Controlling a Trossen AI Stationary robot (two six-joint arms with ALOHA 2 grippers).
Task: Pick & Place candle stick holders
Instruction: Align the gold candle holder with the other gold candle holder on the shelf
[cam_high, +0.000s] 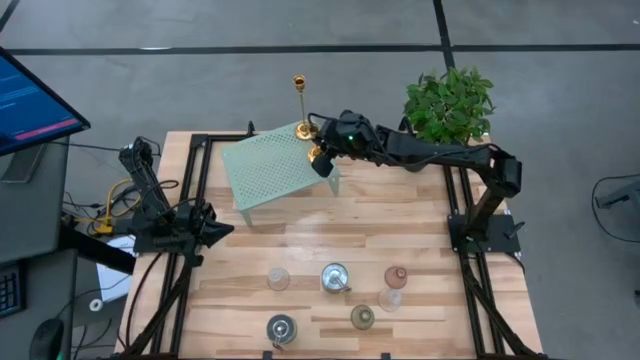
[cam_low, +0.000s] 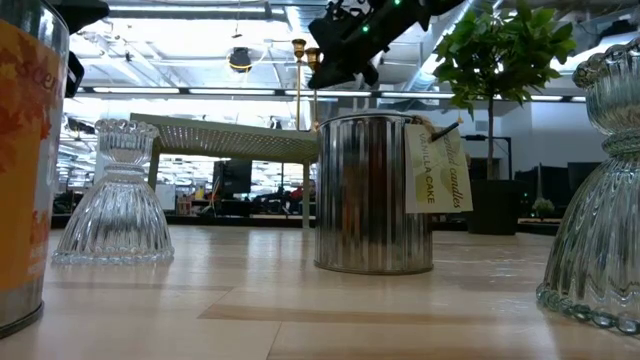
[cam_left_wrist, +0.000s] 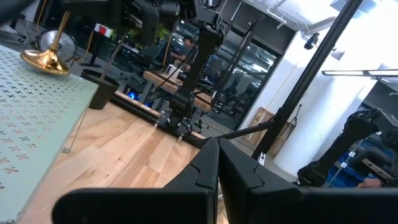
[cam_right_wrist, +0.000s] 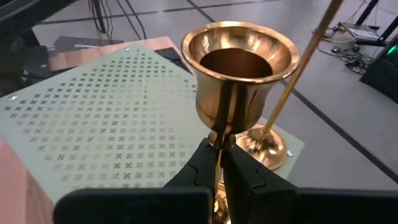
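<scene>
My right gripper (cam_high: 322, 162) is over the right end of the mint-green rack (cam_high: 268, 168), shut on the short gold candlestick (cam_right_wrist: 239, 62). The tall, slim gold candlestick (cam_high: 300, 100) stands by its round base (cam_right_wrist: 264, 148) on the rack's far right corner, just beyond. Other holders stand on the near half of the table: a clear glass one (cam_high: 278, 279), a silvery tin (cam_high: 335, 277), a pink one (cam_high: 396, 276), a greenish one (cam_high: 362, 317) and another silvery one (cam_high: 281, 328). My left gripper (cam_high: 215, 230) waits, shut and empty, at the table's left edge. My right gripper pinches the short candlestick's thin stem (cam_right_wrist: 219, 138), just below the cup, between its two fingers. The fingers slant down at it from the table's right side. The candlestick is upright, with its cup opening up. The fingers hide its base, so I cannot tell whether it rests on the rack.
A potted green plant (cam_high: 448, 100) stands at the far right corner, behind my right arm. In the low view the silvery tin (cam_low: 372, 195) and ribbed glass holders (cam_low: 120, 195) stand in front of the rack. Bare wood lies between the rack and the near holders.
</scene>
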